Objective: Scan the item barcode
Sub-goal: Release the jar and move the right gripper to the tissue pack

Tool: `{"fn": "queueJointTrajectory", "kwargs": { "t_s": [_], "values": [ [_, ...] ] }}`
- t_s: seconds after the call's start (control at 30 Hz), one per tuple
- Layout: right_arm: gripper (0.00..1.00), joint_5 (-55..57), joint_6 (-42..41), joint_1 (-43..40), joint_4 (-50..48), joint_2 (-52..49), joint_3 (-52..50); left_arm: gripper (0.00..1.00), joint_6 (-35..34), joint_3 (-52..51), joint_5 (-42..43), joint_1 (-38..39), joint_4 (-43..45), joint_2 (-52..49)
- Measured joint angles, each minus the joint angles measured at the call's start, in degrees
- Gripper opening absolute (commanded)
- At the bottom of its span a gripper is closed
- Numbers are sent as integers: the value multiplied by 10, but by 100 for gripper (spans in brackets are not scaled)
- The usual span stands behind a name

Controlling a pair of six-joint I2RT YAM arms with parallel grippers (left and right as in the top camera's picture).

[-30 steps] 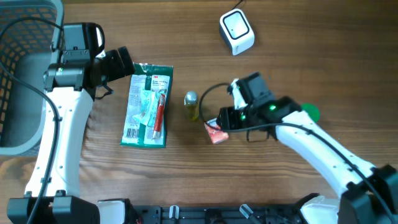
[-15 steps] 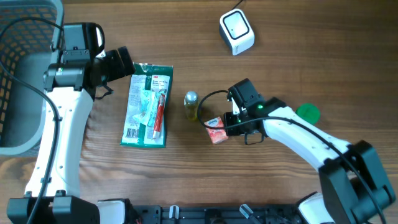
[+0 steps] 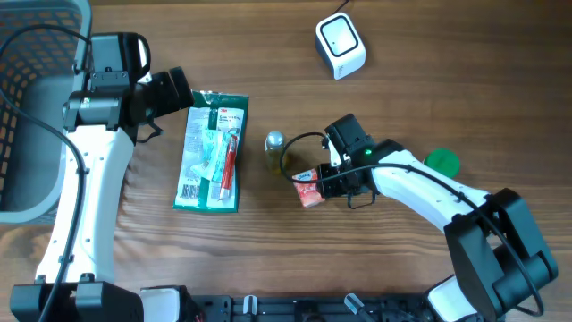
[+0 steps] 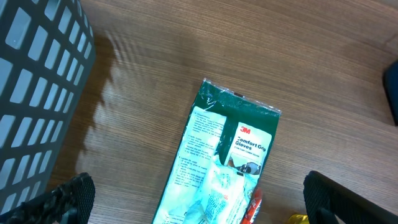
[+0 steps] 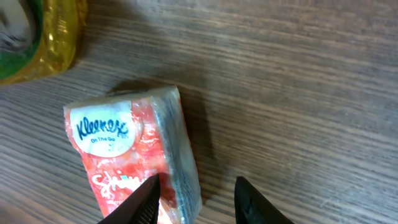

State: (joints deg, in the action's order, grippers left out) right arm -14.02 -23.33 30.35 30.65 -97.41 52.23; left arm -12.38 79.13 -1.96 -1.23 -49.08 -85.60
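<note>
At far left, grey basket [image 3: 27,107]; just right, left gripper [image 3: 179,97], jaws wide apart, over far end of glove packet [image 3: 213,152]. Further right, small yellow bottle [image 3: 275,152], then Kleenex pack [image 5: 124,155] flat on table [image 3: 268,233], right gripper [image 5: 196,202] with jaws apart astride its right edge, unclamped. Far side, well apart, white scanner [image 3: 340,46].

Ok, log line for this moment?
right gripper open, fingers astride edge of Kleenex pack | left gripper open over glove packet | pack on table, not at scanner
</note>
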Motion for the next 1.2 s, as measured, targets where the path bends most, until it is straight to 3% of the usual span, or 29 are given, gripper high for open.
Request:
{"fn": "queueJointTrajectory", "kwargs": {
  "t_s": [0.57, 1.2],
  "values": [
    [36, -6, 3, 0, -34, 45, -9, 100, 0, 0, 0, 0, 0, 0],
    [28, -39, -11, -15, -39, -10, -15, 100, 0, 0, 0, 0, 0, 0]
  ]
}}
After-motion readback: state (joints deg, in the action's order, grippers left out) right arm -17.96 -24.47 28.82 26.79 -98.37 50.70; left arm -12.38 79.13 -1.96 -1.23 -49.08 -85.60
